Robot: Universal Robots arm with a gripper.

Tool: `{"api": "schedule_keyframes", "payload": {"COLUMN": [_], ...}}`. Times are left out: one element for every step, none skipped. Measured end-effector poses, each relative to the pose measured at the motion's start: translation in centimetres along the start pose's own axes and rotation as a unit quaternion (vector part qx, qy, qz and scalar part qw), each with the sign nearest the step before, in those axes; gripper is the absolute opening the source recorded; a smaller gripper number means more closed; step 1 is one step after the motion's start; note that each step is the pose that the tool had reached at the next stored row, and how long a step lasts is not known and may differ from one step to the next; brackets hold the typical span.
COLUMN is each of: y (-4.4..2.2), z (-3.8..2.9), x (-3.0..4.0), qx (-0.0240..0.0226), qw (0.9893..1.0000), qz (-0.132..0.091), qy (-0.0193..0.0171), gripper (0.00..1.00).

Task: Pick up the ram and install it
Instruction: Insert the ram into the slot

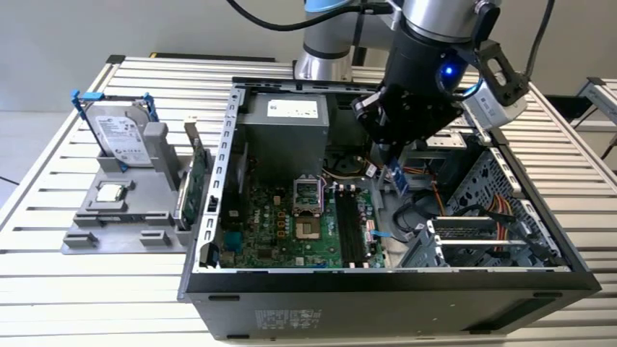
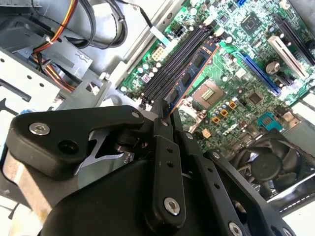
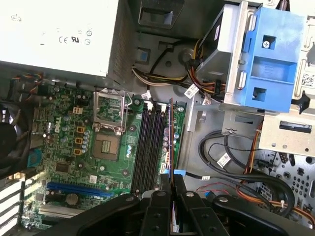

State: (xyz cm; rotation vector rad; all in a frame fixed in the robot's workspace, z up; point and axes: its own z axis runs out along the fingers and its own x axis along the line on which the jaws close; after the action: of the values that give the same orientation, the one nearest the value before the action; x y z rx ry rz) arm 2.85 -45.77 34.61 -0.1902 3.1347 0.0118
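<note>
The ram (image 1: 395, 176) is a thin blue-edged stick hanging below my gripper (image 1: 394, 168), which is shut on its upper end inside the open computer case (image 1: 386, 278). In the second wrist view the ram (image 2: 189, 78) reaches out from the fingers (image 2: 162, 129) and slants beside the black memory slots (image 2: 172, 64). The first wrist view has the ram (image 3: 171, 142) edge-on, off to the right of all the memory slots (image 3: 147, 147). It hovers above the green motherboard (image 1: 279, 231); it touches no slot.
A grey stand (image 1: 126, 238) at the exterior view's left holds a hard drive (image 1: 123, 141), a square processor chip (image 1: 111, 191) and a green expansion card (image 1: 198, 181). Inside the case are the power supply (image 1: 289, 119), the empty CPU socket (image 1: 306, 195), loose cables (image 3: 231, 167) and a drive cage (image 1: 501, 217).
</note>
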Motion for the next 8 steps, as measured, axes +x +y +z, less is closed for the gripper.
{"api": "schedule_keyframes", "payload": {"y": [0.0, 0.0, -0.01, 0.0, 0.0, 0.0, 0.0, 0.0], "z": [0.0, 0.01, 0.02, 0.07, 0.12, 0.15, 0.19, 0.23], "x": [0.0, 0.0, 0.0, 0.0, 0.0, 0.0, 0.0, 0.0], "qx": [0.0001, 0.0001, 0.0001, -0.0001, -0.0001, 0.0, 0.0001, 0.0001], "qw": [1.0, 0.9999, 0.9998, 0.9997, 0.9995, 0.9993, 0.999, 0.9989], "qz": [0.005, 0.012, 0.018, 0.025, 0.032, 0.039, 0.044, 0.048], "qy": [0.0, -0.0001, -0.0001, -0.0002, -0.0003, -0.0003, -0.0003, -0.0004], "gripper": [0.0, 0.0, 0.0, 0.0, 0.0, 0.0, 0.0, 0.0]}}
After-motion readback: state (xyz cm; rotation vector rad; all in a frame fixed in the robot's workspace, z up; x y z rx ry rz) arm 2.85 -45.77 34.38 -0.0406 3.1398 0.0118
